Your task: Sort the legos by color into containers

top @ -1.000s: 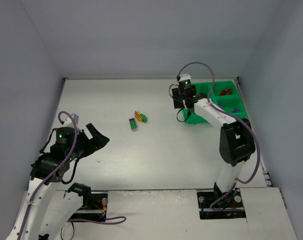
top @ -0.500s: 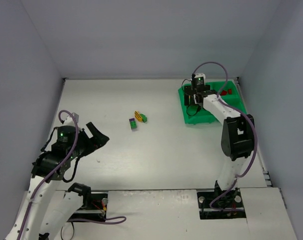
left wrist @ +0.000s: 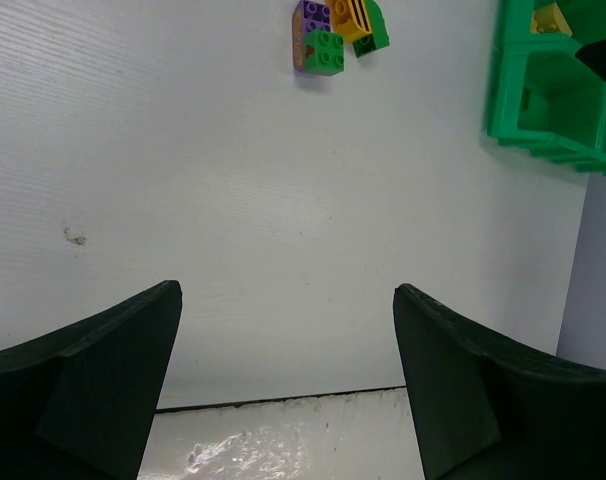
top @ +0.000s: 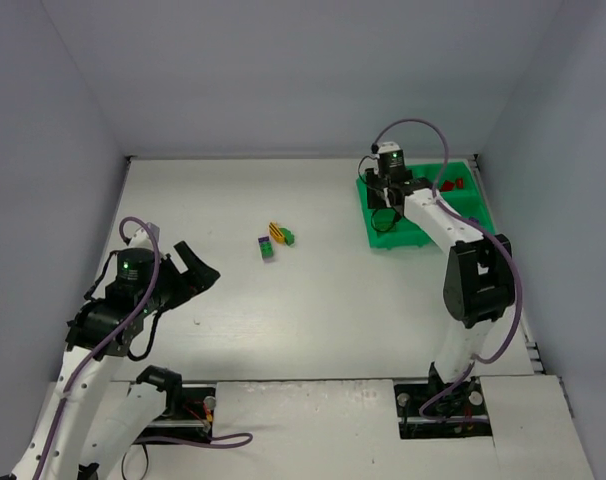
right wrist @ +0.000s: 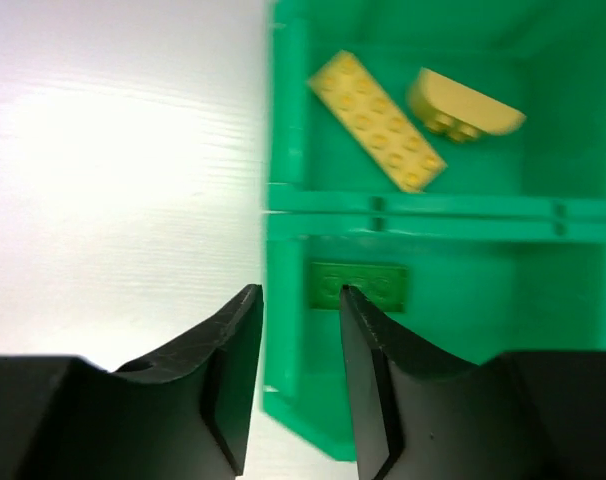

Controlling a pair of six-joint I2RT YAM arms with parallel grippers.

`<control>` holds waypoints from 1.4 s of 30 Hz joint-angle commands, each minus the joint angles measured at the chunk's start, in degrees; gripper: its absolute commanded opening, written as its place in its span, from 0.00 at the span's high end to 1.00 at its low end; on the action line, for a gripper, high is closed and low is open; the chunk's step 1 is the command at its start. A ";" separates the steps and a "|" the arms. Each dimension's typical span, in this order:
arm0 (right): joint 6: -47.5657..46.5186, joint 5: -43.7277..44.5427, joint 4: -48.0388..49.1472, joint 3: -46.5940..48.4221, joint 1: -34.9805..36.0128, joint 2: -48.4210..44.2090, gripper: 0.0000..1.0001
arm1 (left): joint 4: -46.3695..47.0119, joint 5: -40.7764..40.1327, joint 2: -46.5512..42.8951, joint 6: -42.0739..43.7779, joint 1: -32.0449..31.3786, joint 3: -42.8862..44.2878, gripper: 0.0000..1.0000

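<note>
Legos (top: 276,239), loose lot: we list a small touching cluster on the table (top: 233,200), just at ten o'clock of its middle in the top view. From the left wrist we count a purple brick (left wrist: 311,15), a green brick (left wrist: 326,52) touching it at six o'clock, a striped yellow piece (left wrist: 351,14), and a second green piece (left wrist: 374,30) at that one's three o'clock.

Legos, sorted lot: the green tray (top: 403,238) lies at two o'clock of the table, near the right wall. In the right wrist view we record a flat yellow plate (right wrist: 376,120) and a rounded yellow brick (right wrist: 465,103), apart, sharing the twelve o'clock compartment. One flat green plate (right wrist: 358,285) lies in the six o'clock compartment, near the dividing wall. Red bricks (top: 451,185) show in the tray's one o'clock compartment.

Right gripper (right wrist: 301,292): we find the fingers drawn narrow with a slit between them, pinching nothing, above the tray's nine o'clock wall.

Left gripper (left wrist: 285,292): spread wide, holding nothing, above the table at eight o'clock, well apart from the cluster.
</note>
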 commanded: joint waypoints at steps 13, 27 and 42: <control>-5.90 -15.76 0.52 13.67 17.14 8.64 0.52 | 1.15 -0.10 -0.83 -0.50 0.08 1.81 0.20; -8.71 -23.50 -0.09 16.93 20.56 16.04 0.46 | -1.49 -0.98 -1.89 -1.11 0.08 2.16 0.20; -10.74 -21.39 -0.89 17.01 21.18 19.99 0.45 | -2.19 -1.16 -1.89 -1.55 0.08 2.68 0.20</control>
